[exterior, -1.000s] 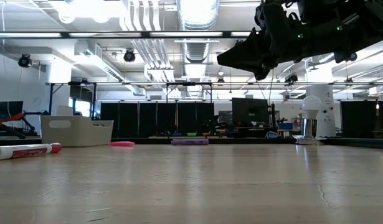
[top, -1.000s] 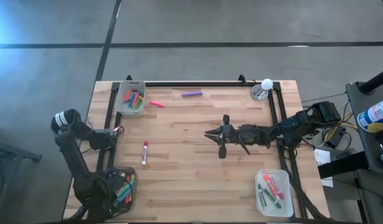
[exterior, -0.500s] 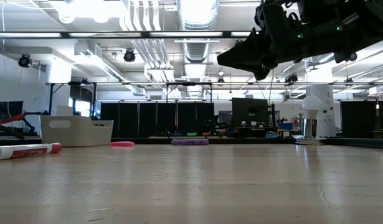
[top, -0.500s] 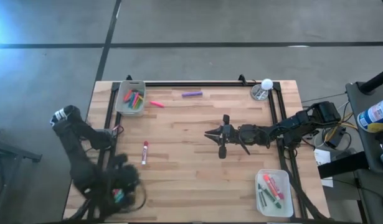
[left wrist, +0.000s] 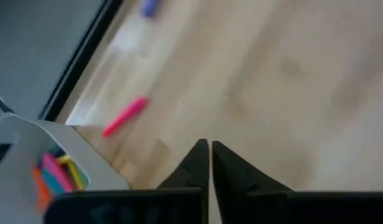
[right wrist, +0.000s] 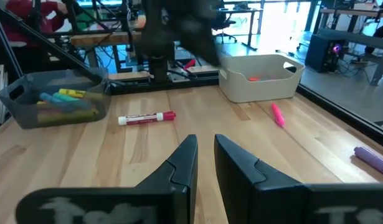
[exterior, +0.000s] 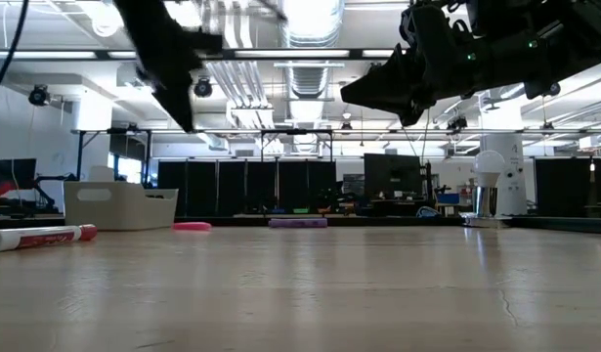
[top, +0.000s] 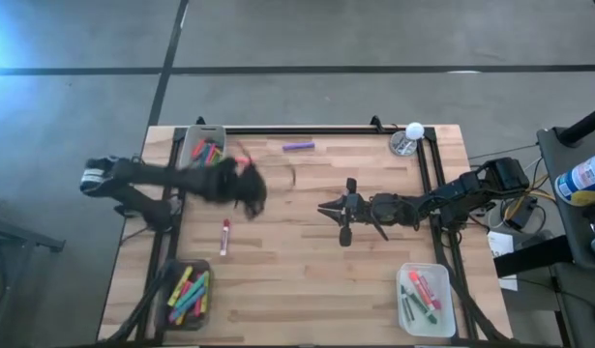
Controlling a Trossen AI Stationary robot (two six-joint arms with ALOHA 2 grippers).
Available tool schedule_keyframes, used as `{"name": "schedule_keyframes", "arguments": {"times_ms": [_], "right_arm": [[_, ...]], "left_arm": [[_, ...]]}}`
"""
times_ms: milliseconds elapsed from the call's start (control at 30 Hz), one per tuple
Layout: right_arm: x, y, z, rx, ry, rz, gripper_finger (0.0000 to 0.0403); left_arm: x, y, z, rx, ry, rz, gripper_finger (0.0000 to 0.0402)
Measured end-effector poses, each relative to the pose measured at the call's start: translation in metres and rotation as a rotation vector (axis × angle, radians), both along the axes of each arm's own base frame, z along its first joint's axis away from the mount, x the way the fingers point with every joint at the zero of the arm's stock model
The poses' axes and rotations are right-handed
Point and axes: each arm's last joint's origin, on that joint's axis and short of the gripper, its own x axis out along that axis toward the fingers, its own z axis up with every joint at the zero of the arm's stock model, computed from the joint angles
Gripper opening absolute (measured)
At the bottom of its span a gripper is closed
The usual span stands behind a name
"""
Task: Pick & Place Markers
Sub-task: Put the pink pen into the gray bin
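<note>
In the high view, the left gripper [top: 247, 188] is seen blurred over the upper left part of the wooden table [top: 307, 280], just right of the white bin [top: 202, 152] at the upper left corner, which holds several coloured markers. A pink marker [top: 243, 160] lies just beside that bin, partly covered by the blurred arm, and a purple marker [top: 298, 147] lies farther right near the upper edge. A white-bodied marker [top: 224, 237] with a red cap lies left of centre. A dark bin [top: 186, 292] at the lower left is filled with bright markers, and a clear bin [top: 425, 298] at the lower right holds red and green ones. The right gripper [top: 326, 209] is held over the centre of the table, its fingers narrow and empty.

In the low view, the white-bodied marker [exterior: 41, 237] is seen at the far left, the white bin [exterior: 119, 205] behind it, and the pink marker [exterior: 192, 226] and purple marker [exterior: 298, 223] near the middle. The left arm is blurred at the upper left; the right gripper [exterior: 354, 94] hangs at the upper right.

In the left wrist view, the fingers [left wrist: 194, 167] are shown pressed almost together with nothing between them, above bare wood; the pink marker [left wrist: 124, 116] lies left of centre.

In the right wrist view, the fingers [right wrist: 182, 163] are set a narrow gap apart, holding nothing; the white-bodied marker [right wrist: 146, 118] lies ahead.
</note>
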Motion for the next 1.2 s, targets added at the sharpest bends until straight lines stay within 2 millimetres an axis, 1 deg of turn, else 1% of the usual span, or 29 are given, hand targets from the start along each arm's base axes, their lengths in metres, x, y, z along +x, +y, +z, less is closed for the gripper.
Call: {"name": "schedule_keyframes", "arguments": {"times_ms": [100, 200, 267, 333, 433, 533, 633, 767, 900, 1200], "right_arm": [[0.0, 0.0, 0.0, -0.003, 0.003, 0.0, 0.0047], [0.0, 0.0, 0.0, -0.006, 0.003, 0.0, 0.0047], [0.0, 0.0, 0.0, -0.01, 0.004, 0.0, 0.0047], [0.0, 0.0, 0.0, -0.011, 0.004, 0.001, 0.0047], [0.0, 0.0, 0.0, -0.011, 0.004, 0.0, 0.0047], [0.0, 0.0, 0.0, -0.011, 0.004, 0.0, 0.0047], [0.0, 0.0, 0.0, -0.011, 0.004, 0.0, 0.0047], [0.0, 0.0, 0.0, -0.011, 0.004, 0.0, 0.0047], [0.0, 0.0, 0.0, -0.011, 0.004, 0.0, 0.0047], [0.0, 0.0, 0.0, -0.011, 0.004, 0.0, 0.0047]], "left_arm": [[0.001, 0.059, -0.016, -0.059, -0.085, 0.151, 0.0005], [-0.009, 0.109, -0.034, -0.135, -0.19, 0.353, 0.0005], [-0.019, 0.133, -0.049, -0.201, -0.251, 0.492, 0.0007], [-0.025, 0.149, -0.061, -0.208, -0.271, 0.564, 0.0014], [-0.026, 0.16, -0.074, -0.224, -0.306, 0.601, 0.0035], [-0.021, 0.163, -0.084, -0.239, -0.317, 0.604, 0.0062], [-0.014, 0.167, -0.092, -0.292, -0.356, 0.603, 0.0088], [-0.009, 0.174, -0.102, -0.322, -0.331, 0.637, 0.0113], [-0.007, 0.182, -0.109, -0.326, -0.319, 0.67, 0.0124], [-0.007, 0.182, -0.118, -0.339, -0.265, 0.672, 0.0124]]}}
